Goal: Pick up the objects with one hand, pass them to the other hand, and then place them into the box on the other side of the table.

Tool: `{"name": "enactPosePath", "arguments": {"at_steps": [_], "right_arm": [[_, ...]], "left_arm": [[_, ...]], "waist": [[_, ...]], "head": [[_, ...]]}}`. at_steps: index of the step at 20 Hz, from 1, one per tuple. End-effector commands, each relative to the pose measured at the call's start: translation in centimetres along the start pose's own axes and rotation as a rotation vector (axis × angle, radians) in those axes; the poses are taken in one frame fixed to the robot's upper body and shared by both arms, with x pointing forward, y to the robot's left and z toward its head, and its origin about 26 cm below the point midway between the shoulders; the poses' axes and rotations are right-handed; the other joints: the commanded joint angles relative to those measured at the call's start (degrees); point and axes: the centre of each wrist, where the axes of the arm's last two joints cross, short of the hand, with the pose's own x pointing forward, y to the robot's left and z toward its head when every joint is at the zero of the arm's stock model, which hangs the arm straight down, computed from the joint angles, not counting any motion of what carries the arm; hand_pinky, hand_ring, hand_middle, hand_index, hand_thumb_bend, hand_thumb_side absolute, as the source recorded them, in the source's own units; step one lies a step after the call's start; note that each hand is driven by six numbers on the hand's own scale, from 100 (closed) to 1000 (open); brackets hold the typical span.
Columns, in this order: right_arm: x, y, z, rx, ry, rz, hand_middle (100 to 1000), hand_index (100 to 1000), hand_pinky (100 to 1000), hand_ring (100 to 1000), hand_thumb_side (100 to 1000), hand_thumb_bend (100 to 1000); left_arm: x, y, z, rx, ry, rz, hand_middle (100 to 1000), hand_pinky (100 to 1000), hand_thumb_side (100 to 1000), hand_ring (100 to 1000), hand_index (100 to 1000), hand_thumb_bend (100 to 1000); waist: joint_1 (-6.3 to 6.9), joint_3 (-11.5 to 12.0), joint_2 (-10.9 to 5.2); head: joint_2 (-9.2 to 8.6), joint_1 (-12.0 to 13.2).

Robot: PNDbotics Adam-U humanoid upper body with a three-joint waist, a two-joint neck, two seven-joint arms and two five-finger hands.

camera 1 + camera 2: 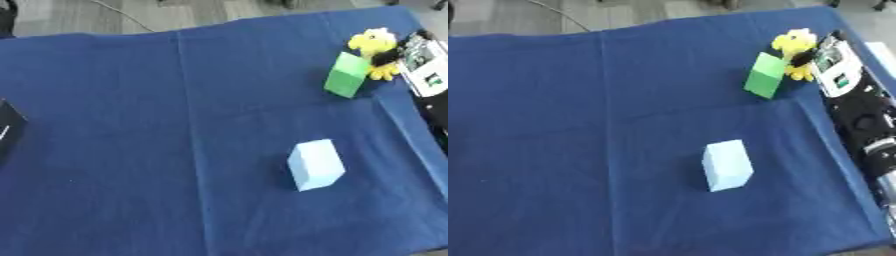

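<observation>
A desk (131,125) draped in a dark blue cloth fills most of both views, its surface creased by a long fold running near to far on the left half. Nearest of the things, right of centre, a pale blue rectangular block (315,164) stands alone on the cloth, slightly tilted, well apart from everything else. At the left edge of the left eye view, about mid-depth, the corner of a black box (9,127) just shows.

Along the right edge in the right eye view the robot's black and silver right arm (868,130) runs from near to far. Its right hand (837,62) lies at the far right by the toys; whether its fingers are released or clenched I cannot tell, since only a white and dark shape shows there. The left hand shows in neither view.

Farther back on the right, a green rectangular block (346,75) stands tilted. Just beyond it, touching or nearly so, sits a yellow plush toy (374,44), by the right hand. Past the desk's far edge is grey floor (131,12).
</observation>
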Motion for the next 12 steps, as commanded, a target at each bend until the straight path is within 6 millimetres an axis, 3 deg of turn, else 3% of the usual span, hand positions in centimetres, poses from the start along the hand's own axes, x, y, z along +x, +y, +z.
{"name": "enactPosePath", "arguments": {"at_steps": [1,12], "right_arm": [[1.2,-2.6,0.6,-0.050,-0.075,-0.031,339,466,819,601,100,100],[3.7,-5.8,5.0,-0.097,-0.353,-0.094,310,440,804,560,100,100]], "left_arm": [[1.0,0.1,-0.3,-0.008,-0.041,-0.006,729,747,798,784,864,587],[1.2,0.2,-0.5,-0.009,-0.053,-0.016,721,747,796,784,862,585]], "waist": [[-0.23,-0.12,-1.98],[-0.17,-0.46,-2.93]], "head": [[0.31,0.19],[0.41,1.72]]}}
